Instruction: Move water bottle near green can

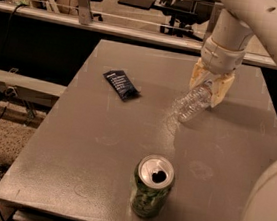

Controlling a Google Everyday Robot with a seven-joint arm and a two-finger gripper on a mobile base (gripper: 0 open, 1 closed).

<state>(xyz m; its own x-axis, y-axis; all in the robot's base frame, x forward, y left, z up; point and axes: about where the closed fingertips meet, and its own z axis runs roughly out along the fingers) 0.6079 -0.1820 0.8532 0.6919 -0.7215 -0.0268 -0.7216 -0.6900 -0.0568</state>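
Note:
The clear ribbed water bottle (188, 106) lies tilted on the grey table (93, 147) at the right rear, its upper end between my fingers. My gripper (209, 87) reaches down from the white arm at the top right, and its tan fingers (222, 88) are drawn in against the bottle's top end. The green can (152, 187) stands upright near the table's front edge, silver top and dark drinking hole facing up, well in front of the bottle and apart from it.
A flat dark blue snack packet (121, 85) lies at the table's rear left. Part of my white arm (267, 209) fills the lower right corner. A rail and desks with chairs stand behind the table.

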